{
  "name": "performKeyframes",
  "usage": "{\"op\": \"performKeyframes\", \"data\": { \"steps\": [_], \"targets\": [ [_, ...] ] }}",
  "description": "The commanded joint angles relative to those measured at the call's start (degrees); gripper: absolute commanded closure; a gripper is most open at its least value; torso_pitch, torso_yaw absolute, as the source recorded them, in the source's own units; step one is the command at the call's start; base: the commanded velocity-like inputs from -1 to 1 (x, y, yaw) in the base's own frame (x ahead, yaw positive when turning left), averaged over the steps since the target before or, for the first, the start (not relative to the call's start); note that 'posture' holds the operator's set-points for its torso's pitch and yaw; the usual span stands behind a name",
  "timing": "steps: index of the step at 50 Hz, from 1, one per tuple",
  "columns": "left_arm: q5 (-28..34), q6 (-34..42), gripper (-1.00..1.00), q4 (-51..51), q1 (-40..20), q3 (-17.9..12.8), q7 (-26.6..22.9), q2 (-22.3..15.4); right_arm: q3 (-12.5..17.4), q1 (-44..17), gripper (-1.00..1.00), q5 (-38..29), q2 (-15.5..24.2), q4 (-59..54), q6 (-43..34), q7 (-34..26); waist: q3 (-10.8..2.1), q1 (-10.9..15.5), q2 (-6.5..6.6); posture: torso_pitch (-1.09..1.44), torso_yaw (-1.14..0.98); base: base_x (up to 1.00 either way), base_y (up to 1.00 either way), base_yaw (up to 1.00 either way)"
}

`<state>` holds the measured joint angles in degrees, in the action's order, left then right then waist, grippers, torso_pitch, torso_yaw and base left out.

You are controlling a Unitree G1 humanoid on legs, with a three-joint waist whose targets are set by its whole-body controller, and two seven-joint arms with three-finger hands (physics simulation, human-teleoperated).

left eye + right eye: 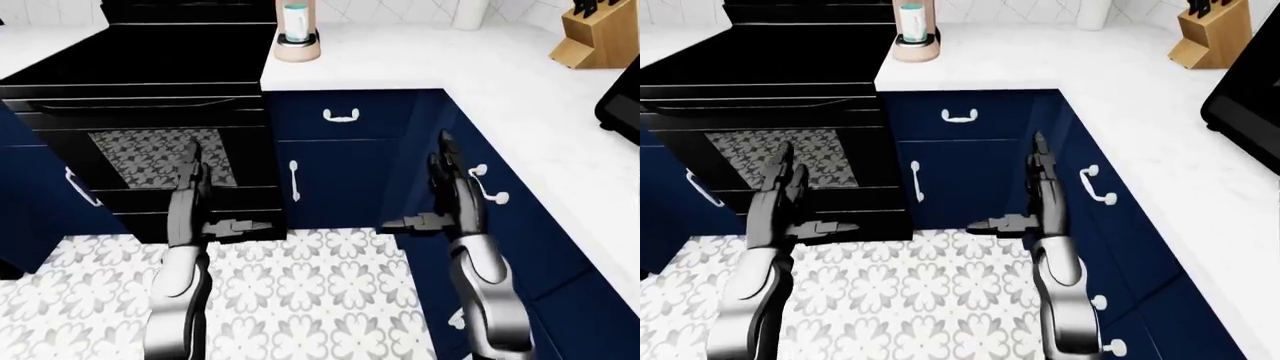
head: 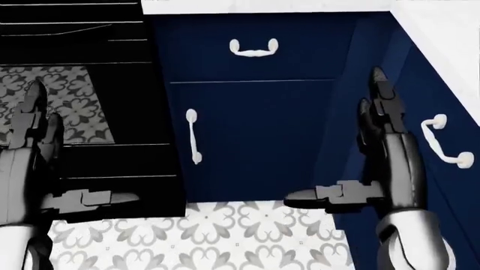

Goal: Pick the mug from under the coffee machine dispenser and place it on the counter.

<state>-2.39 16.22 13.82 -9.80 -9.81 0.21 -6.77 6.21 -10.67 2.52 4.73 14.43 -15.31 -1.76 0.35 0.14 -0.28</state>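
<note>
Both hands raised and empty: left hand (image 1: 190,202) at about 9 o'clock in the left-eye view, right hand (image 1: 450,199) at about 3 o'clock, fingers straight and spread apart, thumbs jutting inward, nothing gripped. Mug and coffee machine visible on the counter at the top, about 12 o'clock. Around them: black oven (image 1: 150,97) toward 10 o'clock, navy cabinets (image 2: 251,129) with white handles at centre, white counter (image 1: 520,97) wrapping from 12 round to 4 o'clock, mug on the coffee machine's tan base (image 1: 297,34) at 12, knife block (image 1: 585,34) at 1 o'clock, dark appliance edge (image 1: 620,109) at 3 o'clock, patterned floor (image 1: 300,292) at 6. Probably still the approach stage. Best done by lifting the gaze to the mug, keeping hands clear of cabinet fronts and handles while walking, fingers left apart until the mug stands between them.
</note>
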Motion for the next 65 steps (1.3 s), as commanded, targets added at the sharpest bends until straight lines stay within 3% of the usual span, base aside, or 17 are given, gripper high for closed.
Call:
{"op": "performKeyframes", "data": {
  "steps": [1,13,14,16,23,27,30,37,41,45,52,54,55,56,57,63,65],
  "targets": [
    [0.2,-0.2,-1.0,3.8,-1.6,-0.5,0.0,-0.7,0.8,-2.1,-1.0,0.5,0.6,3.1,-0.5,0.2,-1.13,0.0,0.14,0.0,0.0,0.0,0.0,0.0],
    [-1.8,9.9,-1.0,13.4,-7.1,-3.7,0.0,-4.0,2.2,-6.6,-1.0,1.3,2.5,6.7,-3.7,1.4,-0.4,-0.1,0.31,0.0,0.0,0.0,0.0,0.0],
    [-2.2,10.9,-1.0,14.2,-7.9,-4.1,0.1,-4.6,2.3,-7.0,-1.0,1.6,2.6,7.2,-4.3,1.6,-1.24,-0.1,0.58,0.0,0.0,0.11,0.0,0.0],
    [-2.9,12.6,-1.0,15.2,-9.6,-4.9,0.5,-5.7,2.4,-7.9,-1.0,1.8,2.9,8.2,-5.6,1.9,0.47,0.0,0.7,0.0,0.0,0.13,0.0,0.0],
    [-4.5,13.8,-1.0,15.5,-11.2,-5.7,1.5,-7.3,2.3,-8.8,-1.0,3.1,3.0,12.1,-9.2,2.5,1.04,-0.1,0.46,0.0,0.0,0.13,0.0,0.0],
    [-4.7,13.7,-1.0,15.7,-11.3,-5.9,1.8,-7.5,2.2,-9.3,-1.0,2.8,3.3,12.2,-9.0,2.6,1.01,-0.2,1.73,0.0,0.0,0.12,0.0,0.0],
    [-5.0,14.2,-1.0,16.1,-11.5,-6.1,1.9,-7.9,2.2,-9.6,-1.0,2.8,3.3,12.6,-9.4,2.5,1.24,-0.3,3.9,0.0,0.0,0.13,0.0,0.0],
    [-5.6,13.8,-1.0,15.6,-11.3,-6.6,2.1,-8.1,2.3,-10.2,-1.0,3.2,3.4,14.1,-10.9,2.4,0.76,0.2,1.96,0.0,0.0,0.13,0.0,0.0],
    [-6.2,14.1,-1.0,15.5,-11.6,-7.3,2.3,-8.9,1.7,-10.0,-1.0,2.5,3.5,14.6,-10.5,2.3,0.71,0.5,-1.89,0.0,0.0,0.12,0.0,0.0],
    [-6.4,14.3,-1.0,15.6,-11.7,-7.4,2.5,-9.0,1.8,-10.2,-1.0,2.7,3.2,15.1,-11.0,2.2,1.1,-0.2,-1.67,0.0,0.0,0.13,0.0,0.0],
    [-6.8,14.4,-1.0,15.5,-11.9,-7.7,2.7,-9.4,1.6,-10.3,-1.0,3.0,3.0,15.4,-10.7,2.2,1.72,-0.4,2.29,0.0,0.0,0.13,0.0,0.0],
    [-6.9,14.4,-1.0,15.5,-11.8,-7.8,2.7,-9.5,1.6,-10.3,-1.0,3.0,3.1,15.5,-10.8,2.1,0.76,-0.6,5.4,0.0,0.0,0.12,0.05,0.0],
    [-6.9,14.4,-1.0,15.4,-12.0,-7.8,2.8,-9.5,1.6,-10.3,-1.0,3.0,3.1,15.6,-10.9,2.0,0.03,-0.9,5.51,0.0,0.0,0.12,0.09,0.0],
    [-7.0,14.7,-1.0,15.6,-12.1,-7.7,2.9,-9.6,1.6,-10.3,-1.0,3.0,3.0,15.8,-10.9,2.0,0.73,-0.1,4.2,0.0,0.0,0.12,0.08,0.0],
    [-7.0,14.8,-1.0,15.7,-12.2,-7.7,2.9,-9.6,1.6,-10.3,-1.0,3.0,3.1,15.8,-11.0,2.0,1.13,-0.5,4.62,0.0,0.0,0.13,0.09,0.0],
    [-6.6,14.7,-1.0,16.1,-12.1,-7.8,2.9,-9.8,1.3,-9.9,-1.0,2.7,2.8,15.8,-10.5,1.9,1.17,0.0,1.2,0.0,0.0,0.13,0.08,0.0],
    [-6.7,14.6,-1.0,15.8,-12.1,-8.1,2.9,-9.9,1.3,-10.0,-1.0,2.7,2.9,15.9,-10.7,1.8,1.13,0.2,-0.93,0.0,0.0,0.13,0.08,0.0]
  ]
}}
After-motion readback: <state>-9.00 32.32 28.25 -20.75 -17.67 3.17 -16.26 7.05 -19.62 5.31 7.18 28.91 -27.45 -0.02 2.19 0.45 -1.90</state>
